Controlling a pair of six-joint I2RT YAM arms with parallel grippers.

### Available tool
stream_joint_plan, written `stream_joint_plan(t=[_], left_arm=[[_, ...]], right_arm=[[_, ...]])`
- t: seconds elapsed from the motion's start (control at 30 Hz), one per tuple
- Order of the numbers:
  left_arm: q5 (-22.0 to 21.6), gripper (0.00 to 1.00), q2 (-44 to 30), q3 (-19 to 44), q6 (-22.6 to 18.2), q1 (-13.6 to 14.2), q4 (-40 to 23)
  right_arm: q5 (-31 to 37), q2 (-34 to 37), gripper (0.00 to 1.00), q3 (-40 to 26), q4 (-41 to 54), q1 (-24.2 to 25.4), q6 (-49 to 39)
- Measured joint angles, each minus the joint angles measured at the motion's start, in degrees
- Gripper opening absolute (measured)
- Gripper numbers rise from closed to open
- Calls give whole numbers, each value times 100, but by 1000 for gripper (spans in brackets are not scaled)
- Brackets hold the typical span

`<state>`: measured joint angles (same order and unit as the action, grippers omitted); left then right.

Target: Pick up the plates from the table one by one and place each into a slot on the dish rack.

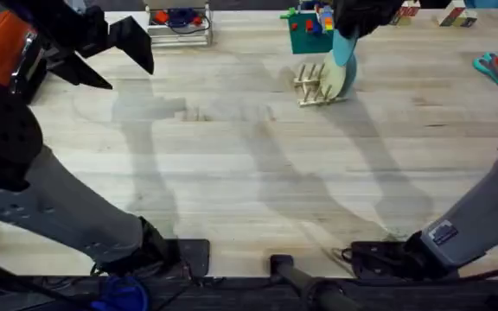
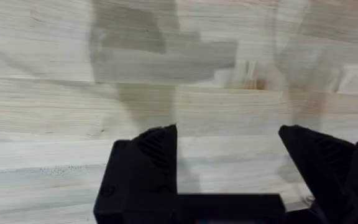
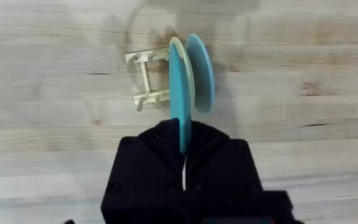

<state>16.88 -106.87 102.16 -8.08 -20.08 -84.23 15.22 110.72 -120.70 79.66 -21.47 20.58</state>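
Pale-plank setting: light wooden bench (image 1: 232, 164), dish rack (image 1: 314, 86) standing near its far edge, right of centre.
Right arm: stretched from its base at the near right corner out to the far edge, right tool (image 3: 184, 146) poised above the rack.
Left arm: raised over the far left corner, left tool (image 2: 229, 162) hanging above bare planks.
Plates: three counted, all upright on edge at the rack. A turquoise-blue plate (image 3: 180, 93) is in the grip, with a cream-green plate (image 3: 173, 46) pressed beside it and a light blue plate (image 3: 201, 71) on its other side.
Right tool: fingers closed tight on the rim of the turquoise-blue plate, whose lower edge is still above the rack's pegs.
Left tool: fingers spread wide, nothing between them, touching nothing.
Rack: small, pale dowels, bare pegs showing on the side away from the plates.
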Motion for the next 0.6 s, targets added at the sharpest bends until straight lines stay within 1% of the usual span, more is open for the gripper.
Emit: stream_joint_plan(t=[0.6], left_arm=[[0, 995, 0, -1, 0, 0, 2]], right_arm=[[-63, 150, 32, 0, 9, 0, -111]])
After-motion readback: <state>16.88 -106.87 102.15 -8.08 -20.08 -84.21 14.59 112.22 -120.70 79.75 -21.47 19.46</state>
